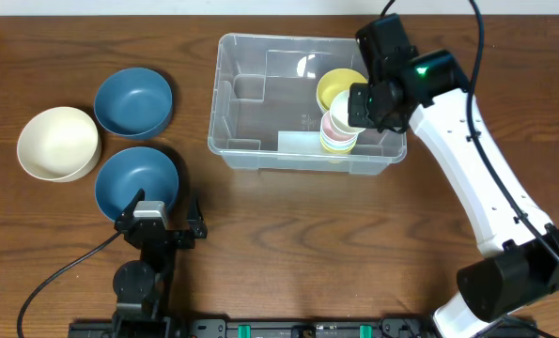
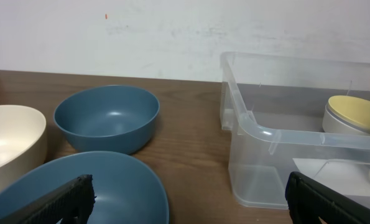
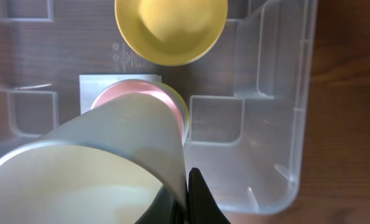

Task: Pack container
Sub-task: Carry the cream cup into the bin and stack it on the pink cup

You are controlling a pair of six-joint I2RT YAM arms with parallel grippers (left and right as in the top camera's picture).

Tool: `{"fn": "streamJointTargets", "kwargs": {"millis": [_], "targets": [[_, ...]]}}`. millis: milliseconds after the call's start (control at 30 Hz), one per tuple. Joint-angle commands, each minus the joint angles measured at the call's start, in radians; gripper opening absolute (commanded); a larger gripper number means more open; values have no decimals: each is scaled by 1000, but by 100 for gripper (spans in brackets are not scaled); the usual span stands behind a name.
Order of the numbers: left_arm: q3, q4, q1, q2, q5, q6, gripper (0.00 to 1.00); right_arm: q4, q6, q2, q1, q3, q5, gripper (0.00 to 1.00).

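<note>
- Packing is partway: container (image 1: 221, 94) sits mid-desk toward the far edge, holding a yellow bowl (image 1: 340, 86) and a cup stack (image 1: 338, 136).
- Right claw (image 3: 194, 199) is clamped on a pale cup (image 3: 91, 155) over that stack (not yet seated, I judge).
- Left claw (image 1: 162, 211): jaws wide apart, empty, at the near edge.
- Unpacked at the left edge: near blue bowl (image 1: 136, 180), far blue bowl (image 1: 133, 100), cream bowl (image 1: 58, 143).

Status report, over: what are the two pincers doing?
Left pincer open, by nearer blue round bowl. Right pincer shut on pale plastic cup, above pink cup stack in clear rectangular plastic container. Nothing blocking.
</note>
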Motion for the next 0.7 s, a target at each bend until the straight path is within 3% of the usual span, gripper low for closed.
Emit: {"fn": "streamJointTargets", "kwargs": {"millis": [0, 67, 100, 200, 267, 367, 567, 667], "targets": [[-19, -37, 4, -6, -9, -6, 98, 37, 15, 8, 7, -52, 21, 1], [-19, -36, 4, -6, -9, -6, 98, 66, 15, 8, 7, -80, 20, 2], [-19, -37, 4, -6, -9, -6, 98, 80, 14, 8, 7, -92, 18, 8], [-19, -37, 4, -6, -9, -6, 98, 109, -8, 8, 7, -101, 11, 55], [-19, -37, 4, -6, -9, -6, 98, 133, -48, 7, 7, -99, -26, 70], [-19, -36, 4, -6, -9, -6, 98, 138, -65, 3, 7, -69, -59, 79], [-19, -37, 4, -6, -9, -6, 98, 73, -48, -18, -21, 66, -53, 81], [-19, -36, 4, -6, -9, -6, 98, 36, -26, -29, -83, 126, -29, 98]]}}
